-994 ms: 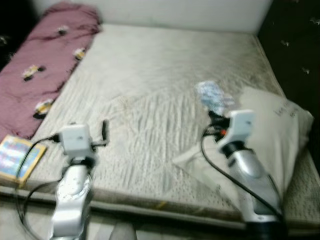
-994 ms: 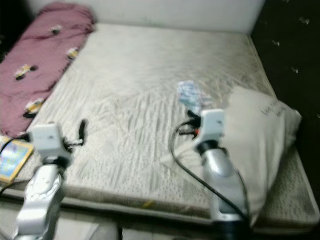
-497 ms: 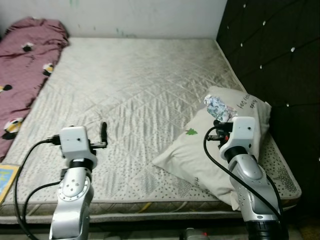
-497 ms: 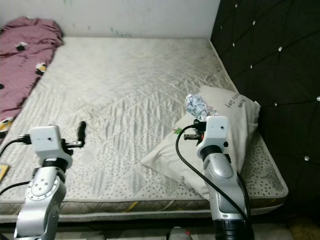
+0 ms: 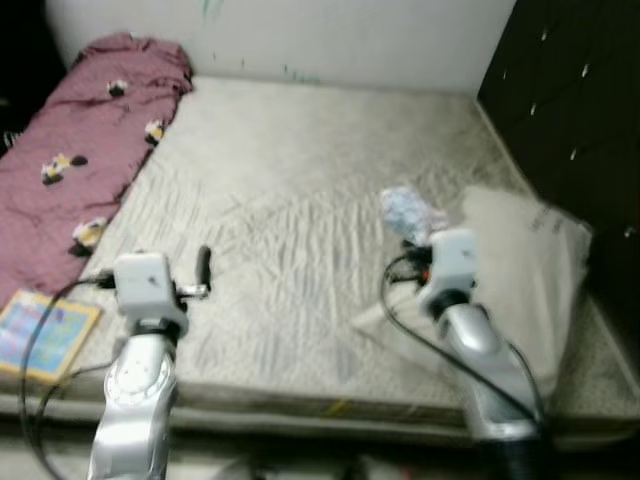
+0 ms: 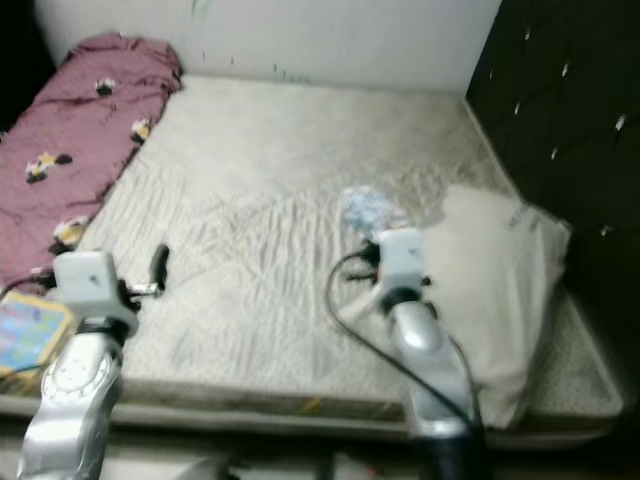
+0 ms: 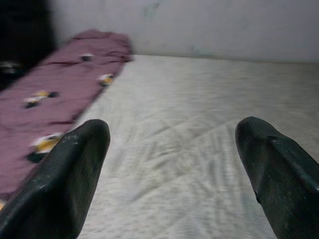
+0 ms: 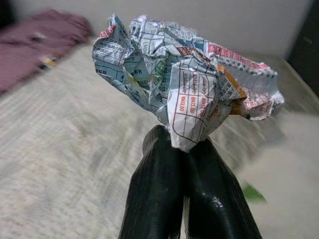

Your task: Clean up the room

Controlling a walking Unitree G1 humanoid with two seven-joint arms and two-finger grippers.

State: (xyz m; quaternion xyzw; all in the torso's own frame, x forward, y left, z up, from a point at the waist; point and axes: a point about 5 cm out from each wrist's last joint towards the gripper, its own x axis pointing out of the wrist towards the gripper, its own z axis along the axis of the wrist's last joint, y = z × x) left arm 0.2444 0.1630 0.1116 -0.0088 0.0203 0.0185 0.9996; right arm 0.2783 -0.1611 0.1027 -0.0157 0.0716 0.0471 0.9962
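Observation:
A crumpled ball of printed paper [image 8: 184, 74] is pinched at the tips of my right gripper [image 8: 179, 144], whose two black fingers are shut on it. In the left eye view the crumpled paper [image 5: 410, 212] is held up above the mattress [image 5: 300, 190], just left of the white pillow [image 5: 530, 270]. My left gripper [image 7: 169, 164] is open with nothing between its fingers, and it hovers over the near left part of the mattress [image 7: 189, 124].
A maroon blanket [image 5: 90, 150] with small printed figures lies along the left side of the bed. A colourful book [image 5: 45, 335] lies at the near left corner. A dark padded headboard [image 5: 570, 110] stands on the right and a pale wall behind.
The whole view has swung to the left and blurred, so more of the blanket and the book is in the picture. Both arms keep their pose; the right gripper still holds the paper.

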